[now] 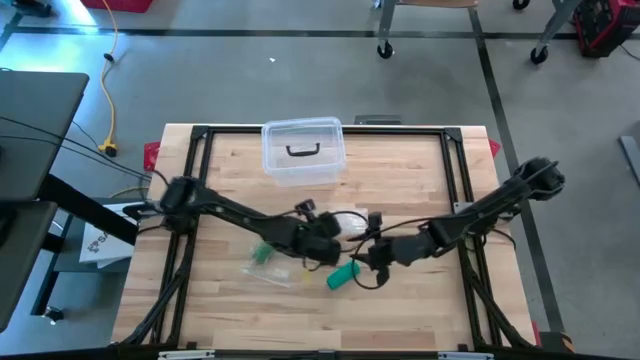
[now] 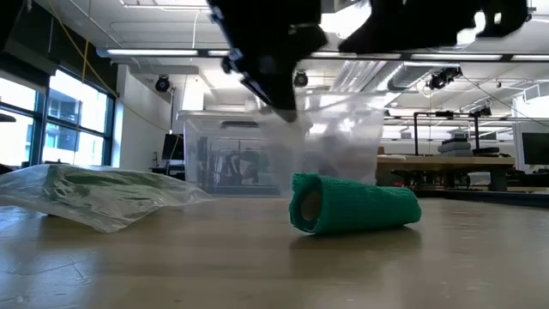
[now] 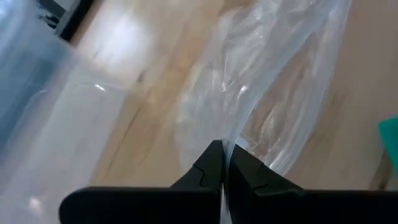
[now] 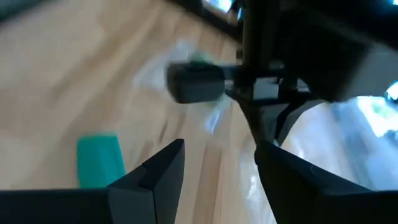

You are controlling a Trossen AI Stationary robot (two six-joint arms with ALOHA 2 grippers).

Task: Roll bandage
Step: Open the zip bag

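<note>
Left end effector (image 3: 224, 163): two dark fingers (image 3: 208, 167) pressed together, tips meeting, thin edge of clear plastic bag (image 3: 273, 93) pinched between them. Bag crinkled, see-through, glare along folds, stretching away from fingertips over wooden bench (image 3: 143, 81). Bench pale wood, grain visible, bright reflection patch on it. Clear plastic box (image 3: 37, 118) blurred at one side of frame, wall translucent, bench showing through it. Sliver of green bandage (image 3: 390, 134) at frame edge, apart from bag. Contents of bag cannot tell.
</note>
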